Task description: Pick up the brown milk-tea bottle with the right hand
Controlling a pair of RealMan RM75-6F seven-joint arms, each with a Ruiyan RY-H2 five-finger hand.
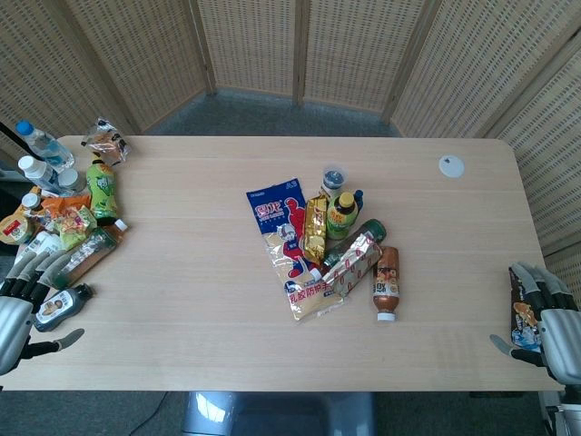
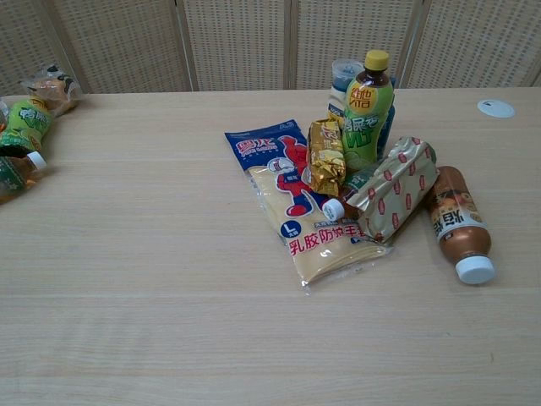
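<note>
The brown milk-tea bottle (image 1: pixel 386 283) (image 2: pixel 456 222) lies on its side right of the central pile, its white cap pointing toward the table's front edge. It touches a gold packet with red marks (image 1: pixel 356 262) (image 2: pixel 396 188) on its left. My right hand (image 1: pixel 547 325) hovers at the table's front right corner, well to the right of the bottle, fingers apart and gripping nothing. My left hand (image 1: pixel 20 304) sits at the front left corner, fingers spread, holding nothing. Neither hand shows in the chest view.
The central pile holds a blue glove pack (image 1: pixel 289 238) (image 2: pixel 292 190), a gold snack (image 2: pixel 325 156), an upright green-tea bottle (image 1: pixel 340 214) (image 2: pixel 366 114) and a lying green bottle. A brown packet (image 1: pixel 520 313) lies by my right hand. Bottles and snacks (image 1: pixel 77 213) crowd the left edge. A white disc (image 1: pixel 451 165) lies far right.
</note>
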